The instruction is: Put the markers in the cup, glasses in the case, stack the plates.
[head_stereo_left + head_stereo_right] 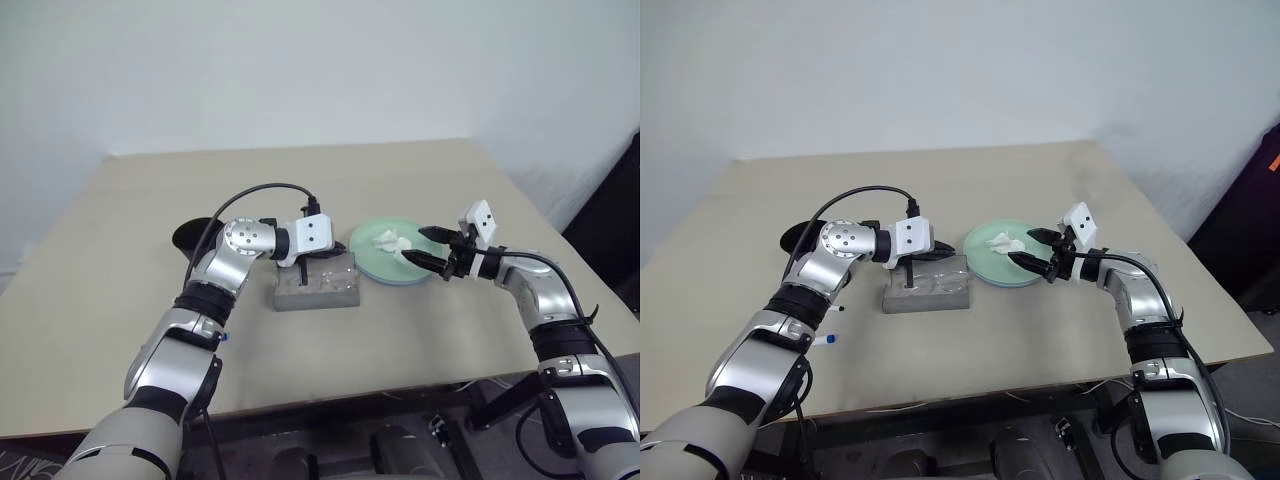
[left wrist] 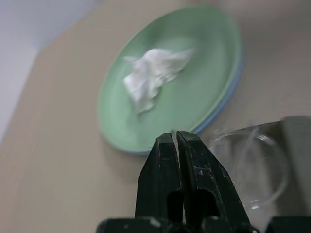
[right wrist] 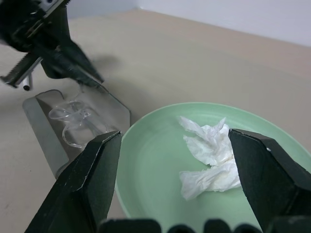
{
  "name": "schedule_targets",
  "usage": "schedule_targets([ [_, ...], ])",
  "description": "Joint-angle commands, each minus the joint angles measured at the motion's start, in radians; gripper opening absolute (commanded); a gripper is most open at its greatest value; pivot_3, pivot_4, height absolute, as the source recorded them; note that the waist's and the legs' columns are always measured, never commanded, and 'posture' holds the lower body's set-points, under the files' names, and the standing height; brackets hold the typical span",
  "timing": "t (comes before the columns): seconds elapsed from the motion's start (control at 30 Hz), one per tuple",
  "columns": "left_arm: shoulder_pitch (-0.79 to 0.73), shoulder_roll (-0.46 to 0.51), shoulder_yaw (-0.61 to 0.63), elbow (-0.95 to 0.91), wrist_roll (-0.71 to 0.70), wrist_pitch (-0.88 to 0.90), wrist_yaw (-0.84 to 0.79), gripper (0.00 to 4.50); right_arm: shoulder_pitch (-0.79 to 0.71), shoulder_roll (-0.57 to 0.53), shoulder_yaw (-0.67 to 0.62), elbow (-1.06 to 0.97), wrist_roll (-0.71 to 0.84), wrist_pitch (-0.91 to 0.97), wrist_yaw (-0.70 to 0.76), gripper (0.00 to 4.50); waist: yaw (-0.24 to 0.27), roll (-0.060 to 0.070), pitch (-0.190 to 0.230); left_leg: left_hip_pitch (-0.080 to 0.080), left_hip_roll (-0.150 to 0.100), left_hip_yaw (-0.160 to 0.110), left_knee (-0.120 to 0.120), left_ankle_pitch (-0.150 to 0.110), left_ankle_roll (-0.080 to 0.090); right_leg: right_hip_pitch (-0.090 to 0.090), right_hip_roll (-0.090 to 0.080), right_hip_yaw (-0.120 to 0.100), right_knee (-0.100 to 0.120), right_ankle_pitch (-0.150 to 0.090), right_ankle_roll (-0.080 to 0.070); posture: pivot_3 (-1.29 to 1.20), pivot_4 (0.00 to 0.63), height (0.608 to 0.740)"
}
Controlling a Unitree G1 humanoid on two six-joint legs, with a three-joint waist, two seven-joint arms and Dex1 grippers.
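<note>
The clear glasses (image 3: 73, 119) lie on the open grey case (image 1: 318, 288) in the middle of the table. My left gripper (image 1: 301, 272) hangs just over the case's back edge, toward its right end, shut on nothing. The mint green plate (image 1: 372, 262) sits on the light blue plate (image 2: 232, 90), to the right of the case. My right gripper (image 1: 412, 244) is open over the plates' right side, its fingers either side of a crumpled tissue. The black cup (image 1: 192, 236) stands behind my left arm. A blue-capped marker (image 1: 826, 341) peeks out beside my left forearm.
The crumpled white tissue (image 1: 390, 243) lies on the green plate. A black cable (image 1: 262, 190) loops above my left wrist. The beige table (image 1: 330, 180) stretches back to a white wall, and its front edge runs just past my elbows.
</note>
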Motion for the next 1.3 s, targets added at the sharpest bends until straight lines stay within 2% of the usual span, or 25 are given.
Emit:
schedule_targets([
  [0.03, 0.005, 0.017, -0.020, -0.061, 0.028, 0.010, -0.015, 0.04, -0.008, 0.004, -0.021, -0.022, 0.009, -0.021, -0.007, 3.82, 0.000, 0.000, 0.000, 0.000, 0.000, 0.000, 0.000, 0.000, 0.000, 0.000, 0.000, 0.000, 0.000, 0.000, 0.000, 0.00, 0.000, 0.740],
  [0.33, 0.063, 0.022, -0.115, -0.105, 0.120, -0.006, -0.040, 0.04, 0.004, 0.016, -0.023, -0.023, 0.009, -0.031, -0.018, 3.82, 0.000, 0.000, 0.000, 0.000, 0.000, 0.000, 0.000, 0.000, 0.000, 0.000, 0.000, 0.000, 0.000, 0.000, 0.000, 0.00, 0.000, 0.740],
  [0.57, 0.051, 0.055, -0.163, -0.052, 0.224, -0.058, 0.016, 0.04, 0.009, 0.014, -0.026, -0.021, 0.010, -0.037, -0.024, 3.82, -0.001, 0.000, 0.000, 0.001, 0.000, 0.000, 0.001, 0.000, 0.000, 0.001, 0.000, 0.000, 0.000, 0.000, 0.000, 0.00, 0.000, 0.740],
  [0.7, 0.039, 0.054, -0.124, -0.065, 0.167, -0.048, -0.007, 0.04, 0.009, 0.015, -0.026, -0.018, 0.010, -0.039, -0.026, 3.82, 0.000, 0.000, 0.000, 0.001, 0.000, 0.000, 0.001, 0.000, 0.000, 0.000, 0.000, 0.000, 0.000, 0.000, 0.000, 0.00, 0.000, 0.740],
  [0.83, 0.019, 0.019, -0.032, -0.107, 0.034, 0.040, -0.037, 0.04, 0.006, 0.015, -0.026, -0.012, 0.010, -0.041, -0.024, 3.82, 0.000, 0.000, 0.000, 0.000, 0.000, 0.000, 0.001, 0.000, 0.000, 0.000, 0.000, 0.000, 0.000, 0.000, 0.000, 0.00, 0.000, 0.740],
  [0.97, -0.042, -0.003, 0.065, -0.088, -0.039, 0.104, 0.016, 0.04, 0.002, 0.015, -0.025, -0.003, 0.009, -0.045, -0.021, 3.82, 0.002, 0.000, 0.000, -0.001, 0.000, -0.002, 0.003, 0.000, 0.000, 0.000, 0.000, -0.001, 0.000, 0.000, 0.000, 0.00, 0.000, 0.740],
  [1.07, -0.086, 0.028, 0.057, -0.004, 0.040, 0.049, 0.116, 0.04, -0.003, 0.016, -0.024, 0.004, 0.009, -0.050, -0.019, 3.82, 0.000, 0.000, 0.000, 0.000, 0.000, -0.002, 0.003, 0.000, 0.000, 0.001, 0.000, -0.001, 0.000, 0.000, 0.000, 0.00, 0.000, 0.740],
  [1.3, -0.141, 0.076, -0.070, 0.203, 0.266, -0.084, 0.303, 0.04, -0.017, 0.015, -0.030, 0.013, 0.016, -0.055, -0.013, 3.82, 0.000, 0.000, 0.000, 0.001, 0.000, -0.002, 0.003, 0.000, 0.000, 0.001, 0.000, -0.001, 0.002, 0.000, 0.000, 0.00, 0.000, 0.740],
])
